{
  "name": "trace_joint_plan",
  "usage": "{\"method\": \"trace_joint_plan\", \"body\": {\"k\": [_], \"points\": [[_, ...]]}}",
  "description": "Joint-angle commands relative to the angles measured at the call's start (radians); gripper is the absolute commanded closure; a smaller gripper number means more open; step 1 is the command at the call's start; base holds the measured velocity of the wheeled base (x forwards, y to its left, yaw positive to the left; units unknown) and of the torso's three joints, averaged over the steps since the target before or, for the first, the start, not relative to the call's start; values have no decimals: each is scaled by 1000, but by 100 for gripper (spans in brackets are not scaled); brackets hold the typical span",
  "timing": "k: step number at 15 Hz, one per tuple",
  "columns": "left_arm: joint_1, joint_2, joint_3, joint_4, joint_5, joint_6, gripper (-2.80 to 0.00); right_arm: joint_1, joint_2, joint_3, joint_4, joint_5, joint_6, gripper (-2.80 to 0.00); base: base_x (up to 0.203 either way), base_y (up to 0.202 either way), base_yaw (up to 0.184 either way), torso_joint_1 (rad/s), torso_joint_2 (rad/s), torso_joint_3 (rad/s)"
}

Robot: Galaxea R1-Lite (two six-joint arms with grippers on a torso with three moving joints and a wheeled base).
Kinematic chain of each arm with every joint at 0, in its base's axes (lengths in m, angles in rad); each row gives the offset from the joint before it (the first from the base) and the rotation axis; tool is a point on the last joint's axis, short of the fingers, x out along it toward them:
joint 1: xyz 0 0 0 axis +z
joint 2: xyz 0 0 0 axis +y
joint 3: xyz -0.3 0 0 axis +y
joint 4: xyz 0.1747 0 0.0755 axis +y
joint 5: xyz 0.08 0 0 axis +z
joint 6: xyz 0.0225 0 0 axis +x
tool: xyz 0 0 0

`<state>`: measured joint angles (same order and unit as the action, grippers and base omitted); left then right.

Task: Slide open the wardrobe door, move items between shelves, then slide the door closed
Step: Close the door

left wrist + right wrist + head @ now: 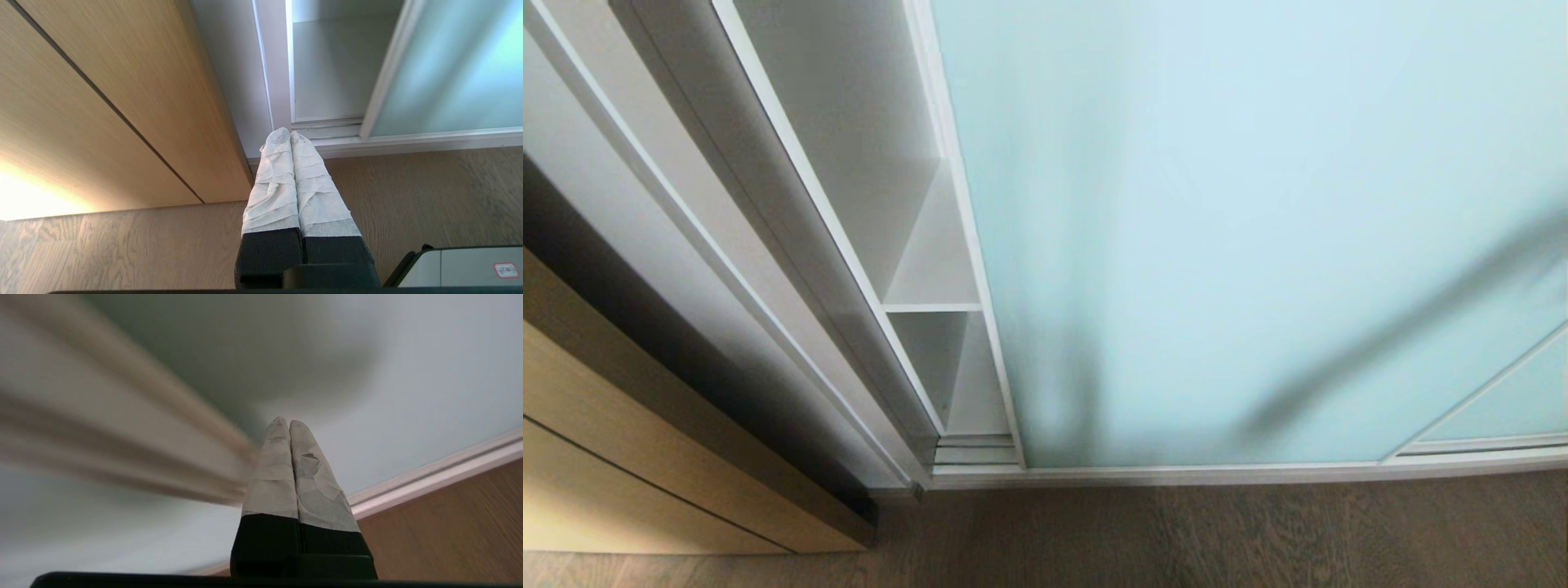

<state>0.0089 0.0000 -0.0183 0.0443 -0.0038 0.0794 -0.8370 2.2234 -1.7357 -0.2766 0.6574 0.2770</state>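
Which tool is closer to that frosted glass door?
Probably the right. The right tool, shut, points at the sliding wardrobe door close ahead. The left tool, shut, hangs over the floor, short of it.

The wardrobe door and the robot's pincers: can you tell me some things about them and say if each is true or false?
1. The sliding wardrobe door is open only a narrow gap at its left edge. True.
2. A basket sits on the shelf seen through the gap. False: the part of the shelf that shows is bare.
3. The left pincer is shut. True.
4. The right pincer is holding a green bag. False: it is shut on nothing, close to the frosted glass.
5. The floor is white tile. False: it is brown wood grain.
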Motion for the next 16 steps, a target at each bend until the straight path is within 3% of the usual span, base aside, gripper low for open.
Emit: {"method": "trace_joint_plan", "body": {"k": [1,16], "points": [[0,2,0,0,0,0,0,-2,-32,35,-2,0,-11,0,0,0,0,0,0,0],[0,2,0,0,1,0,0,-8,-179,193,-3,2,-80,0,0,0,0,0,0,0]]}}
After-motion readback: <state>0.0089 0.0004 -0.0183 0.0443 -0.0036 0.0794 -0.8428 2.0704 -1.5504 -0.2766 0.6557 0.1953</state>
